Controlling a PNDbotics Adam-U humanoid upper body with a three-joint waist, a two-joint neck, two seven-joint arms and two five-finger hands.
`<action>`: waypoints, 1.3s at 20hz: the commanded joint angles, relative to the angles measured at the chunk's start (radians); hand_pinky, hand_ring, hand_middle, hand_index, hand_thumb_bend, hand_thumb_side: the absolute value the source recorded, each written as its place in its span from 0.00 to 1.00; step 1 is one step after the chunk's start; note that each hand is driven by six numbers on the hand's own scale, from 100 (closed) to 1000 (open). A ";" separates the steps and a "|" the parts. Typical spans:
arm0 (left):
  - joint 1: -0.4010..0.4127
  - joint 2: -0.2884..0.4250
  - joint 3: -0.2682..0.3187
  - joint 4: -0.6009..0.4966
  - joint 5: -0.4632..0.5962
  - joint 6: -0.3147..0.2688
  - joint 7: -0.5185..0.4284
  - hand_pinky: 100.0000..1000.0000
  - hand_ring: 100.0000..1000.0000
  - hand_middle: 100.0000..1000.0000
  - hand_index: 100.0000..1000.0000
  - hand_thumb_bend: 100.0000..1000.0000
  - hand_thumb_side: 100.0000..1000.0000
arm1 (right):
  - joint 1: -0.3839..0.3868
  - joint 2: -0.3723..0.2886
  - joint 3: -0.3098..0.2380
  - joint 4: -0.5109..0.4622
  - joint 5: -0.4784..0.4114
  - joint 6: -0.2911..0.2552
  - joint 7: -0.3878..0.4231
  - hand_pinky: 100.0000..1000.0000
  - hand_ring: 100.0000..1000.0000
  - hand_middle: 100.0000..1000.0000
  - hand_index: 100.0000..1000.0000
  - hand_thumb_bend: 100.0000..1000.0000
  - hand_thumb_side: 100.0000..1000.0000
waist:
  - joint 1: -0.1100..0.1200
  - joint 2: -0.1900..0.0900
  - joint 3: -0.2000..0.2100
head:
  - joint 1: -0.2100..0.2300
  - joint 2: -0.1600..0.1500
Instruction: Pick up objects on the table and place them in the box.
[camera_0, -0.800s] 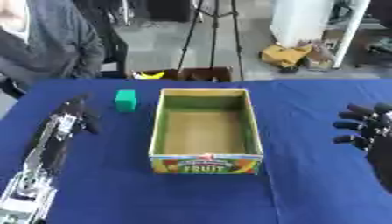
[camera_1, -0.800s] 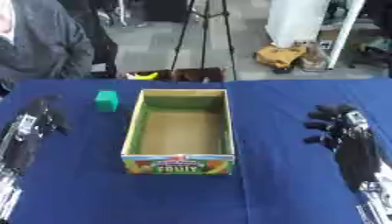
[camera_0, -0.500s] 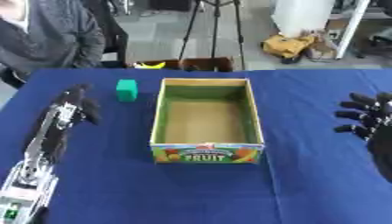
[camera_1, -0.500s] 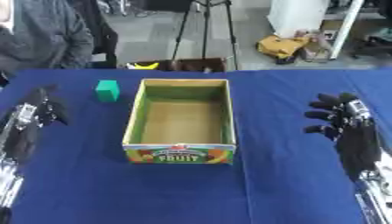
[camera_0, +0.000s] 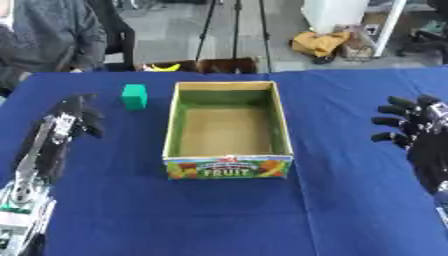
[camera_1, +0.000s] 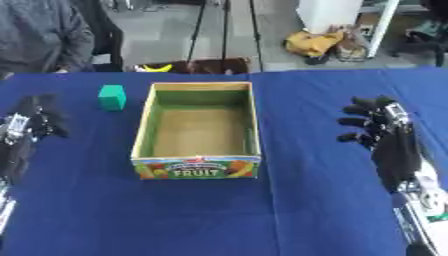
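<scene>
A small green block (camera_0: 134, 96) stands on the blue table (camera_0: 227, 210), just left of the far left corner of the cardboard fruit box (camera_0: 227, 129). The box is open on top and nothing shows inside it. My left hand (camera_0: 72, 118) hovers above the table at the left, below and left of the block, apart from it, fingers half curled. My right hand (camera_1: 374, 125) hovers right of the box with its fingers spread and curled a little, holding nothing.
A person in a grey top (camera_0: 48, 40) sits at the table's far left edge. Beyond the far edge stand a tripod (camera_0: 234, 30) and a low brown box (camera_0: 199, 66) with something yellow on it.
The whole picture has slid left and up, so the head has turned and tilted. Both hands keep about the same place relative to the box, and the block has not moved.
</scene>
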 joint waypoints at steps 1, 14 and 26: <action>-0.028 0.080 -0.003 -0.011 -0.041 0.000 -0.015 0.46 0.45 0.50 0.79 0.56 0.78 | -0.012 -0.015 -0.002 -0.018 -0.003 0.001 0.002 0.52 0.70 0.69 0.83 0.00 1.00 | 0.002 -0.013 -0.003 | -0.001 0.002; -0.294 0.392 -0.114 0.244 -0.234 0.160 -0.167 0.64 0.66 0.68 0.80 0.64 0.56 | -0.004 -0.033 0.011 -0.013 0.002 0.004 0.017 0.52 0.70 0.69 0.83 0.00 1.00 | 0.032 -0.024 -0.019 | 0.000 0.015; -0.501 0.538 -0.222 0.559 -0.428 0.253 -0.102 0.77 0.83 0.83 0.87 0.76 0.53 | -0.037 -0.042 0.037 -0.012 0.008 0.011 0.046 0.52 0.70 0.69 0.82 0.00 1.00 | 0.054 0.005 -0.102 | 0.050 -0.032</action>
